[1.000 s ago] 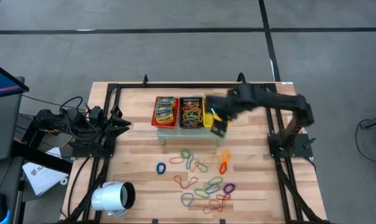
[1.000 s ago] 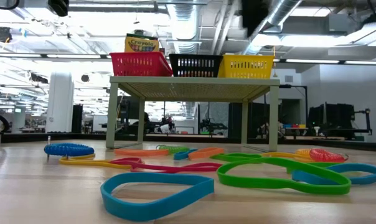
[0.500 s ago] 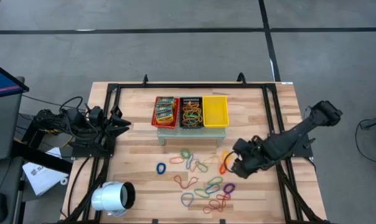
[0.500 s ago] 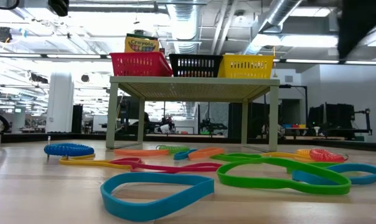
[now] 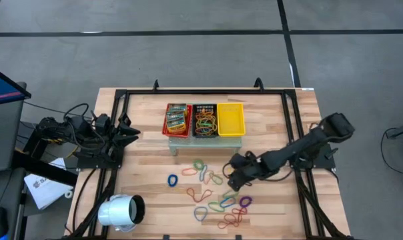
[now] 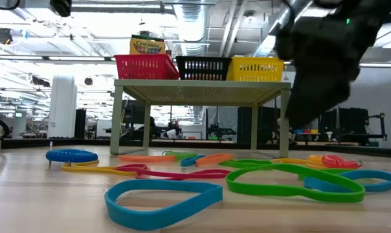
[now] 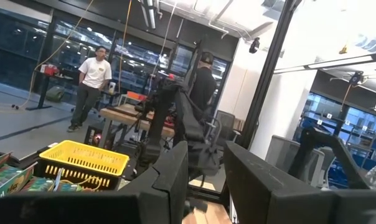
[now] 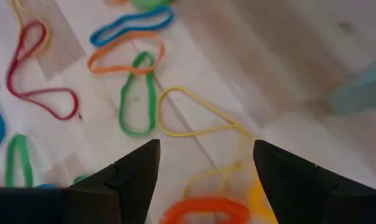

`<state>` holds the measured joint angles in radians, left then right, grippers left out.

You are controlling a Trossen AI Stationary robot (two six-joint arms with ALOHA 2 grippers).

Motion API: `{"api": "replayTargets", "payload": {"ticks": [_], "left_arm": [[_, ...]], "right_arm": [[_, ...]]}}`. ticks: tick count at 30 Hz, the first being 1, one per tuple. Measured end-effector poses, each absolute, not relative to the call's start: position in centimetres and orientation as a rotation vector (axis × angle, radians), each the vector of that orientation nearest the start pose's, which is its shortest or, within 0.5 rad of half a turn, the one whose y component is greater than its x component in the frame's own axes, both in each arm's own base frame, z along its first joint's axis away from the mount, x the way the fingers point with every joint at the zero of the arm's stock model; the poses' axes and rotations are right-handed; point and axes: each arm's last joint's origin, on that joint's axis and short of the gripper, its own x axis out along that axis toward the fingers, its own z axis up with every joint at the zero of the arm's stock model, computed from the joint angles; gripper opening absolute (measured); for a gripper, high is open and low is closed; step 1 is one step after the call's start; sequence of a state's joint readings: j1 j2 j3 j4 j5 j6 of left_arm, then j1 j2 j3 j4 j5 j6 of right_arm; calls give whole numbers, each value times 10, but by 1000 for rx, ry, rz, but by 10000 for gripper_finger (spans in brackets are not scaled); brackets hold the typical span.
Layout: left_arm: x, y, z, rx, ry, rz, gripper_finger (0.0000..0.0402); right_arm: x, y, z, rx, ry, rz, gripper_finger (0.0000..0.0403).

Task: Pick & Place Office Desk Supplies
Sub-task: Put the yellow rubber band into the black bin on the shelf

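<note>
Several coloured rubber-band loops (image 5: 218, 193) lie flat on the wooden table in front of the basket stand. My right gripper (image 5: 233, 175) hovers low over their right part, slanting down, open; in the right wrist view it (image 8: 206, 171) stands above a yellow loop (image 8: 194, 118) and an orange loop (image 8: 206, 208), touching nothing. A green loop (image 8: 138, 93) and a red loop (image 8: 38, 81) lie just beyond. Printed packets (image 5: 177, 119) sit in the red basket. My left gripper (image 7: 206, 180) waits at the table's left edge, fingers slightly apart and empty.
A small stand bears a red basket (image 5: 168, 127), a black basket (image 5: 204, 105) with rubber bands, and a yellow basket (image 5: 230, 119). A white cylinder (image 5: 120, 211) lies at the near left corner. Dark frame rails run along the table's sides.
My right gripper has left the yellow basket, swung toward the table's near edge and sunk low over the rubber bands, then shifted a little toward the left. It has tipped more steeply downward. The rubber bands have not moved.
</note>
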<state>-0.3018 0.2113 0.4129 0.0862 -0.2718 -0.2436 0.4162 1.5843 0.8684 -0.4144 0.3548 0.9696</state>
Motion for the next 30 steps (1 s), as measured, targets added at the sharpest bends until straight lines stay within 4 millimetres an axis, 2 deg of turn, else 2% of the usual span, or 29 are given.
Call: {"api": "replayTargets", "payload": {"ticks": [7, 11, 15, 21, 22, 26, 30], "left_arm": [[80, -17, 294, -324, -270, -63, 99], [80, -17, 294, -323, -270, -64, 99], [80, -17, 294, -324, -271, -63, 99], [80, -17, 294, -323, -270, -63, 99], [80, -17, 294, -323, -271, -63, 99], [80, -17, 294, -323, -271, -63, 99], [80, -17, 294, -323, -271, -63, 99]], "right_arm": [[283, 92, 129, 414, 1060, -518, 255], [284, 93, 118, 389, 1096, -532, 247], [285, 101, 115, 372, 1108, -528, 190], [285, 108, 116, 396, 1109, -508, 34], [285, 107, 116, 403, 1109, -507, 17], [289, 110, 121, 412, 1106, -508, 8], [299, 118, 140, 399, 1094, -438, 5]]}}
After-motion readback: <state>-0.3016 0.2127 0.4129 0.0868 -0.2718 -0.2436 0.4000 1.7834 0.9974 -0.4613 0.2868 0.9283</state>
